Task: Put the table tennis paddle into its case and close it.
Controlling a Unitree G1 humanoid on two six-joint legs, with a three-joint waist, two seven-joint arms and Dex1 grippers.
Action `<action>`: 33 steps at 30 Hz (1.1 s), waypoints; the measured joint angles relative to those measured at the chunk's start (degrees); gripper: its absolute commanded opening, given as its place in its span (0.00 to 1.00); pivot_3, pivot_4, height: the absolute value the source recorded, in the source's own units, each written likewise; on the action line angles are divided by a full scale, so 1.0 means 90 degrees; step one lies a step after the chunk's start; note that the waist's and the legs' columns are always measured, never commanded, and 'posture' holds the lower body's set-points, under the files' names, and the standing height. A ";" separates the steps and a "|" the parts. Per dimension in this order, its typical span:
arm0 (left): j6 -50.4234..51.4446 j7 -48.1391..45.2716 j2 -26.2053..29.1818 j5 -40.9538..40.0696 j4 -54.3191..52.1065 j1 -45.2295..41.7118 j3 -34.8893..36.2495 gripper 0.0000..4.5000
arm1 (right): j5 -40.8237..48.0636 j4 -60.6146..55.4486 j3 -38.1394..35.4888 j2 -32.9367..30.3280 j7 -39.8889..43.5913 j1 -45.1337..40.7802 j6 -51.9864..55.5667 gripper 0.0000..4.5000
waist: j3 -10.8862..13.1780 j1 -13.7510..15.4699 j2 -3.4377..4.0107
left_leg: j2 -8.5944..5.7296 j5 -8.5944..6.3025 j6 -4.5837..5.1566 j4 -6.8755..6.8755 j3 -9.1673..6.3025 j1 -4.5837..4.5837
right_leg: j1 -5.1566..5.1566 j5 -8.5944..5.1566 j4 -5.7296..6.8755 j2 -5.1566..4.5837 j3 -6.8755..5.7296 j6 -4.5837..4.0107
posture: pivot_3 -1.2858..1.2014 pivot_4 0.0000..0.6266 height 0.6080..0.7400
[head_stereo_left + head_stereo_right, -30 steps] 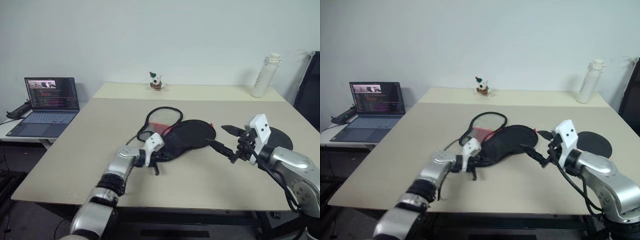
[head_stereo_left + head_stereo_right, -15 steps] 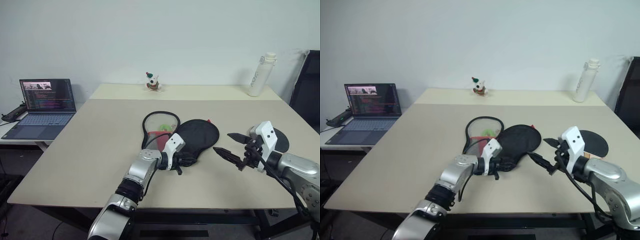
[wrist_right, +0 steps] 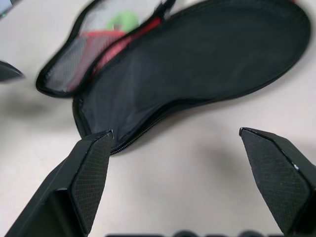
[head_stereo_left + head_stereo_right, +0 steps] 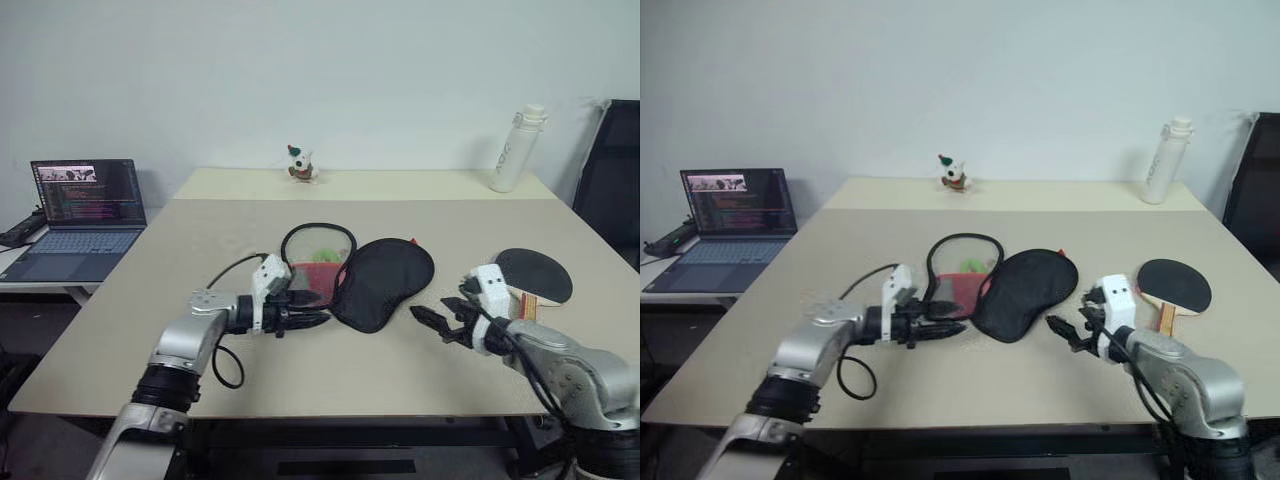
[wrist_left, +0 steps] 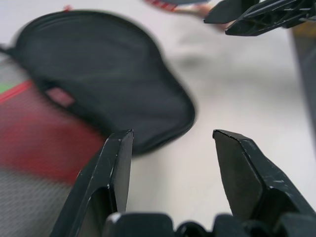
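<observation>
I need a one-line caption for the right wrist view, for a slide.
Open right pincer above the beige table, facing the unzipped black fabric paddle-shaped case with red lining.

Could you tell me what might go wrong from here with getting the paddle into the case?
1. The case lies open but fairly flat between both open grippers; its fabric halves may shift or fold when the paddle slides in.
2. The table tennis paddle lies flat beyond the right gripper, so gripping its handle could be awkward.
3. The left gripper hovers near the case's edge and could snag it.
</observation>
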 measured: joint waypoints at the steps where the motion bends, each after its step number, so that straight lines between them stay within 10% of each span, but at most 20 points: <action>1: -0.0029 0.0006 0.0087 -0.0003 0.0031 0.0024 0.0079 0.62 | -0.0120 0.0165 0.0133 0.0093 -0.0031 -0.0054 -0.0052 1.00 | 0.0000 -0.0001 0.0000 | 0.0000 0.0000 0.0000 -0.0001 -0.0001 -0.0001 | -0.0001 0.0000 0.0001 0.0000 -0.0001 0.0000 | 0.52 0.24 1.00; 20: 0.1007 -0.0464 0.0872 -0.1101 -0.1726 0.0751 0.0360 0.62 | -0.1482 0.2679 0.0995 0.1534 0.0070 -0.1341 -0.1416 1.00 | 0.0001 -0.0031 0.0002 | 0.0005 0.0000 0.0000 -0.0003 0.0005 0.0000 | -0.0013 0.0001 0.0014 0.0004 0.0006 -0.0002 | 0.52 0.24 1.00; 33: 0.1276 -0.0264 0.1137 -0.1350 -0.2355 0.0750 0.0424 0.62 | -0.1201 0.2652 0.0381 0.1853 -0.0018 -0.1418 -0.0765 0.08 | 0.0002 -0.0029 0.0003 | 0.0005 0.0000 0.0000 -0.0003 0.0008 -0.0001 | -0.0018 0.0001 0.0016 0.0004 0.0009 -0.0002 | 0.52 0.24 1.00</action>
